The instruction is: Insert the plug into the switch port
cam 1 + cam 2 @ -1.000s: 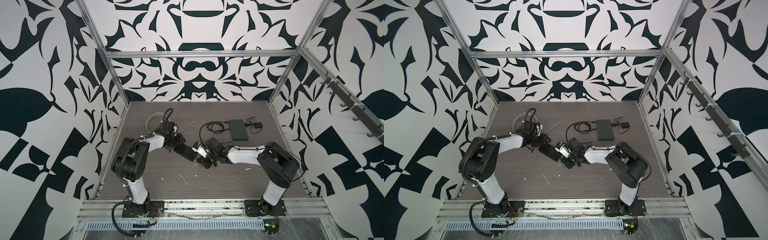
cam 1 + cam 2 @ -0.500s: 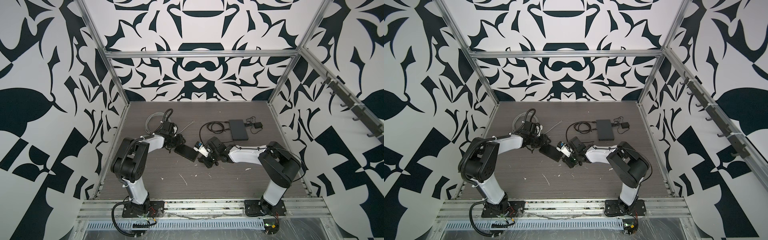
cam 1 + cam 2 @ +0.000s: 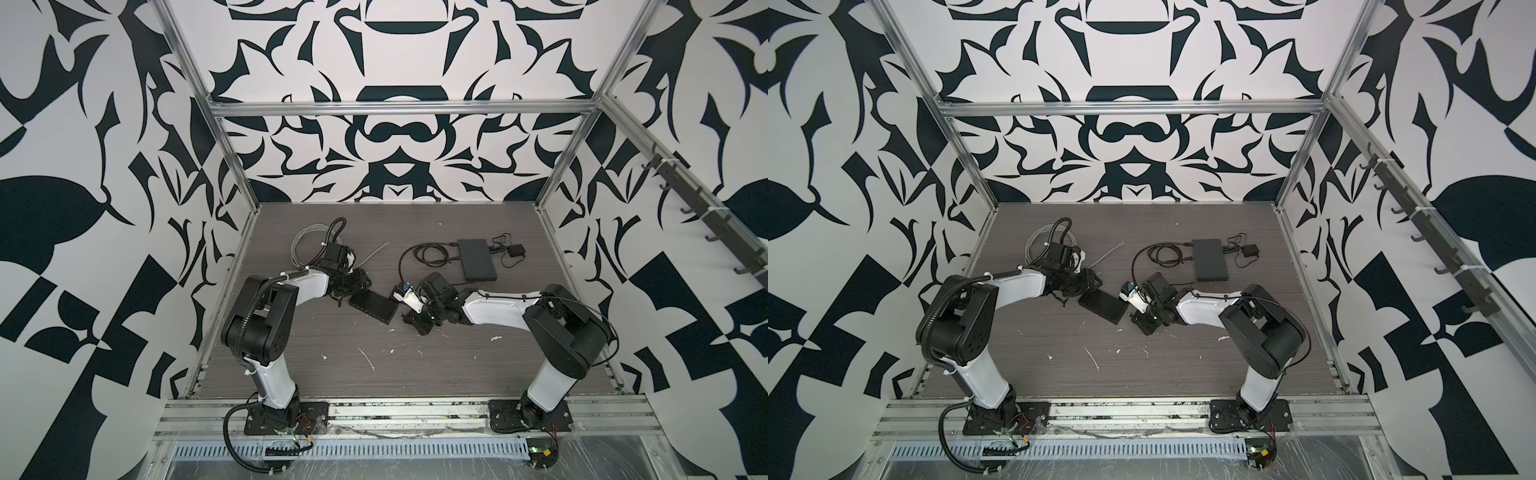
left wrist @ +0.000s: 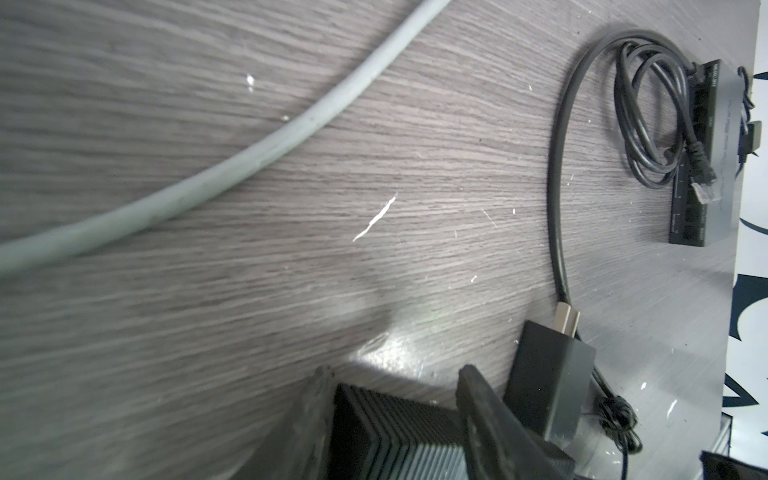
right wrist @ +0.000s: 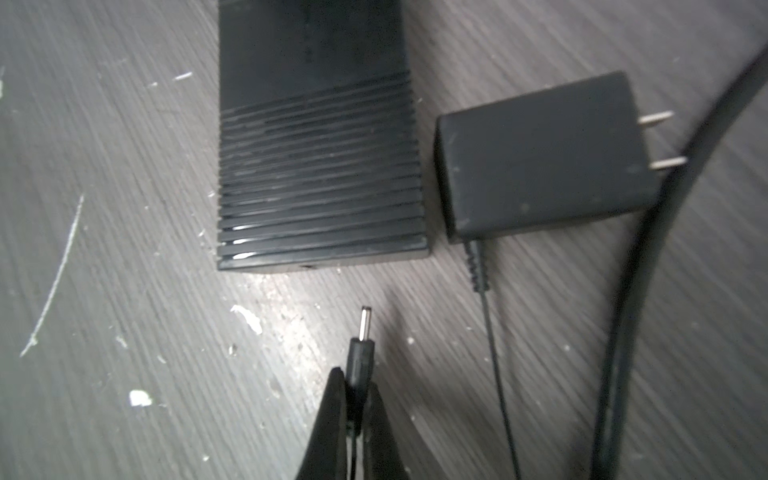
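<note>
Right wrist view — plug (image 5: 360,345) pinched, just short of the switch (image 5: 320,166).
Right gripper (image 5: 355,388) clamps the plug, tip apart from the switch's end face; left gripper (image 4: 395,374) grips the switch's ribbed end — jaws part-open.

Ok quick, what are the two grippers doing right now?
Left gripper: part-open around the switch.
Right gripper: closed on the plug.

A short strip of bare counter (image 5: 286,286) separates the plug (image 5: 360,345) tip from the switch (image 5: 320,166) end face. The power adapter (image 5: 544,158), its thin lead (image 5: 496,374) and a thick black cable (image 5: 623,332) crowd one flank of the switch; the opposite flank is bare. In both top views the front counter is open; a grey cable coil (image 3: 296,249) and a rear switch (image 3: 478,259) occupy the back.
</note>
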Robot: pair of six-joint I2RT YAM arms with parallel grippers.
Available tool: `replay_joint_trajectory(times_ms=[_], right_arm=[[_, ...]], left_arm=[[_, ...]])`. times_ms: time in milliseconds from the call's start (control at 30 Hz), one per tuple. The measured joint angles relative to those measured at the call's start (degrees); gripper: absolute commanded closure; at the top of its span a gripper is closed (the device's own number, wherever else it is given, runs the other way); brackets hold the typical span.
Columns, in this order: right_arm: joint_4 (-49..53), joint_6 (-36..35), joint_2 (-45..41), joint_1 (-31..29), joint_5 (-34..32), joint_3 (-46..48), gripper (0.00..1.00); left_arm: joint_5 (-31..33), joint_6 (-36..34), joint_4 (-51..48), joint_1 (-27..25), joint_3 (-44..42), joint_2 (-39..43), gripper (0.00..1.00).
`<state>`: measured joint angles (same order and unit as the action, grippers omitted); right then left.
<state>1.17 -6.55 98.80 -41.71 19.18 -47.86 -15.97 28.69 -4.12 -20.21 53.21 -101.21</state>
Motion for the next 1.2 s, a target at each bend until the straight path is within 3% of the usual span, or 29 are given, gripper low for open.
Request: replay_joint_trajectory(times_ms=[367,900,1200], right_arm=[[-0.3,-0.5,2.6,0.0,4.6,-2.1,0.99],[9.0,-1.5,4.2,0.0,4.2,-7.3,0.99],[9.3,-2.3,4.4,0.0,4.8,-7.6,0.99]], left_arm=[[-0.1,0.0,0.0,0.0,0.0,0.0,0.48],[-0.6,0.0,0.0,0.0,0.0,0.0,0.48],[-1.0,0.0,0.0,0.0,0.0,0.0,0.48]])
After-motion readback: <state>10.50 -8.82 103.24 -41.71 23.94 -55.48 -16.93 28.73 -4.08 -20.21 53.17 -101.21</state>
